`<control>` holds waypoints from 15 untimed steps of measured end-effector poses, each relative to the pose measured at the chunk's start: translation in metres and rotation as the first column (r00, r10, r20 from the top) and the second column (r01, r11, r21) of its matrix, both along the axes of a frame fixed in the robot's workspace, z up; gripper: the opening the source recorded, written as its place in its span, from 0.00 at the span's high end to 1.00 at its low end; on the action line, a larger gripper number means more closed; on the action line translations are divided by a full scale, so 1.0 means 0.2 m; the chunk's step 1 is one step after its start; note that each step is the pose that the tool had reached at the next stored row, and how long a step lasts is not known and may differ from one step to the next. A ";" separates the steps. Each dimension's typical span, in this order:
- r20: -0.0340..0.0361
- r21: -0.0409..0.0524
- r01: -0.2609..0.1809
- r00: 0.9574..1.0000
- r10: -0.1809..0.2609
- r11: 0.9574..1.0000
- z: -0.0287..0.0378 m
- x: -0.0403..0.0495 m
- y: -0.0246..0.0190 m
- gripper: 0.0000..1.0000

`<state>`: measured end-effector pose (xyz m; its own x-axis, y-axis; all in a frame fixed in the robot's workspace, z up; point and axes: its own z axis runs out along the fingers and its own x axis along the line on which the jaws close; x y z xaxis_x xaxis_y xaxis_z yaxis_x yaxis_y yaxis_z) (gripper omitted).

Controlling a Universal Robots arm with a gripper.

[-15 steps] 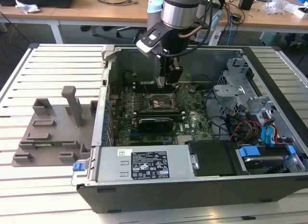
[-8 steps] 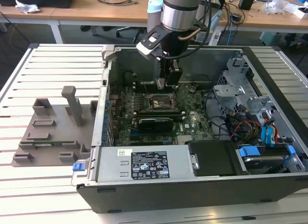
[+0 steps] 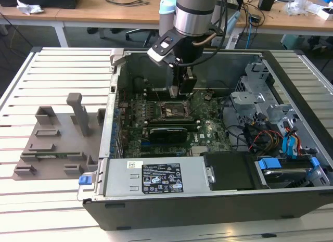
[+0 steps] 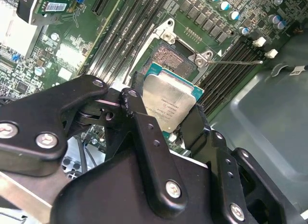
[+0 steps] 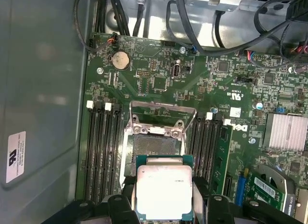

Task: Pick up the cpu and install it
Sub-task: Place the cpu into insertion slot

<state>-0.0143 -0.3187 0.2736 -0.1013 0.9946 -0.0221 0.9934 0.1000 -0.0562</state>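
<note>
The end effector (image 3: 181, 92) is clamped on the cpu's (image 5: 164, 192) edges, holding it just above the open socket (image 5: 155, 146) inside the case (image 3: 208, 211).

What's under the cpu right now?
The open socket, its contact field bare, load frame raised. The cpu, gripped by the fingers, hides part of the socket.

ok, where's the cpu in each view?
Exterior view: at the pincer tip, just over the socket; too small to make out.
Second wrist view: cpu gripped in the pincer, beside the open socket.
First wrist view: cpu gripped in the pincer, beside the open socket.
Shared landmark: the socket.
</note>
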 end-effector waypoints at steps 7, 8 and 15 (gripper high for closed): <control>0.000 0.000 0.000 1.000 0.000 1.000 -0.069 0.000 0.000 0.45; 0.000 0.000 0.000 1.000 0.000 1.000 -0.071 0.000 0.000 0.45; 0.000 0.000 0.000 1.000 0.000 1.000 -0.087 0.000 0.000 0.45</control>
